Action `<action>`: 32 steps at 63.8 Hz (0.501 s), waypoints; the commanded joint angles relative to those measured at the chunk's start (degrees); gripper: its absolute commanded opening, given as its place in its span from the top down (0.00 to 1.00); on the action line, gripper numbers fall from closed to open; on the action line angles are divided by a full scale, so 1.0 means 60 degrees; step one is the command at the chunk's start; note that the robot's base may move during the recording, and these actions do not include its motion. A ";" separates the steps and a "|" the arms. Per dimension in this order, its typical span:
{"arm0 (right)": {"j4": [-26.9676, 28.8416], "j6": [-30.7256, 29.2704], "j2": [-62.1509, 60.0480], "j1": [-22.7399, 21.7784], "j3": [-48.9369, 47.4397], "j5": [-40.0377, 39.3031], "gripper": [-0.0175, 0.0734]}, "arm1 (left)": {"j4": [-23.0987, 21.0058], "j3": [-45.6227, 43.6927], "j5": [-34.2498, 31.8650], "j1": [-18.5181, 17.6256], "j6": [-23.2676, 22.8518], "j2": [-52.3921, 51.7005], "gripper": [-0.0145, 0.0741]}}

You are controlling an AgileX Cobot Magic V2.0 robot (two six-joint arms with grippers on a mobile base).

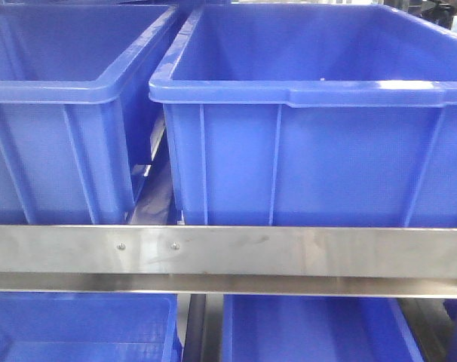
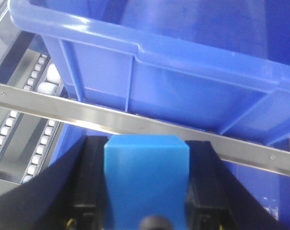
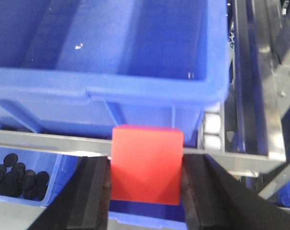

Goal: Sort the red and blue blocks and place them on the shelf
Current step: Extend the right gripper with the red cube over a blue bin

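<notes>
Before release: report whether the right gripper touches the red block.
Touching. In the right wrist view, the right gripper has both fingers flush against the red block.

The red cube (image 3: 146, 163) is bright, plain and matte; the blue cube (image 2: 146, 184) is a plain, lighter blue than the crates (image 1: 319, 151), which are a deeper uniform blue. The shelf rail (image 1: 289, 253) is brushed silver-grey, its rollers (image 2: 47, 87) white. Small discs (image 3: 16, 177) in a lower crate are black, as are the fingers (image 3: 92, 191) flanking the red cube.
</notes>
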 commanded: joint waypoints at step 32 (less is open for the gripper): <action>-0.0096 -0.0003 0.0004 -0.0048 -0.0267 -0.0648 0.75 | 0.0105 -0.0281 -0.0714 0.0000 -0.0097 0.0012 0.70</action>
